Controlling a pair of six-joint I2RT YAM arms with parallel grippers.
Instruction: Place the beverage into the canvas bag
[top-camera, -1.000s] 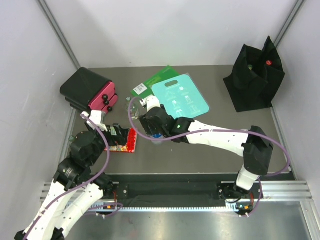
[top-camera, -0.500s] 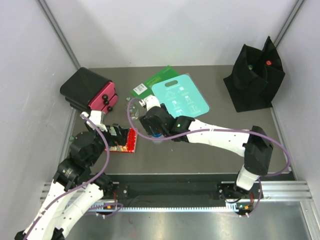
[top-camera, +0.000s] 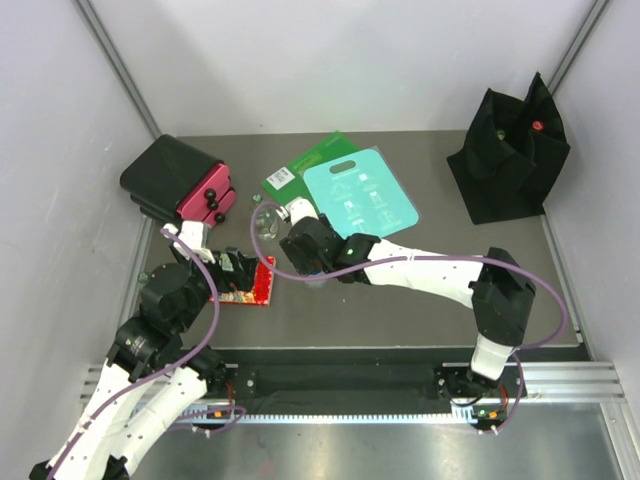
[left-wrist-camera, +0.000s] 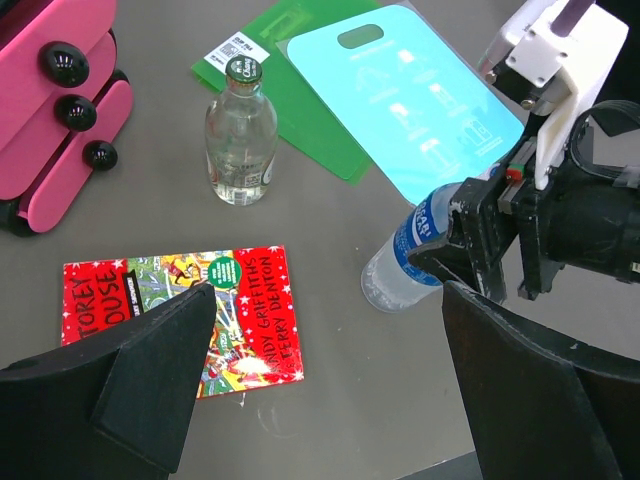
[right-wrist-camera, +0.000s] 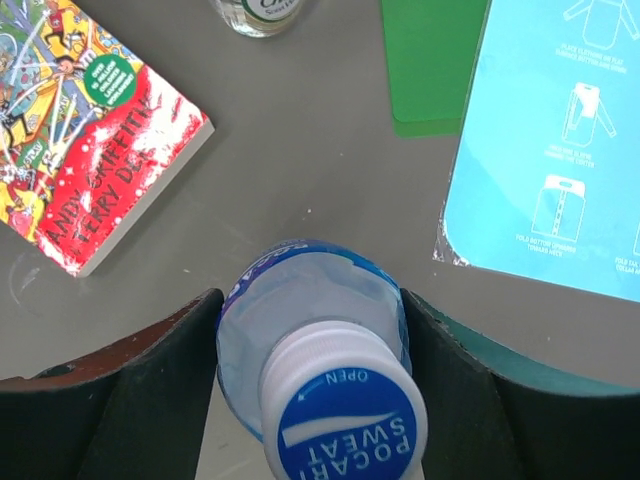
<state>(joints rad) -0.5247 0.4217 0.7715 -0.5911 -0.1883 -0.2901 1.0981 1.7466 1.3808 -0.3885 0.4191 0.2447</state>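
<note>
1. The step in hand is the pickup. The right gripper (right-wrist-camera: 308, 320) is clamped on the clear ribbed plastic bottle with the blue label and blue cap (left-wrist-camera: 405, 265), its fingers (right-wrist-camera: 140, 390) pressed against both sides just below the shoulder.
2. That bottle is upright in the grip near the middle of the grey desk (top-camera: 400, 300), a little toward the left edge. Its base is low over the surface; whether it touches, I cannot tell.
3. The floppy black canvas bag (top-camera: 505, 170) stands at the far right corner, well apart from the bottle, its soft sides upright and its mouth open upward.
4. The next move, as I judge it, calls for a clean lift, a long carry to that corner and a release above the mouth. The soft rim may fold if it is brushed.
5. The thin, smooth plastic could flex or slip under a hard squeeze.
6. The left gripper (left-wrist-camera: 328, 310) is spread wide and empty over the glossy red paperback book (left-wrist-camera: 180, 320) near the left edge.
7. Nearby are:
   - a small clear glass bottle with a green cap (left-wrist-camera: 240, 140), standing upright
   - a flat teal plastic board (left-wrist-camera: 420, 110), overlapping a green one (left-wrist-camera: 300, 110)
   - a rigid black case with a pink-red edge (top-camera: 170, 175), at the far left corner
</note>
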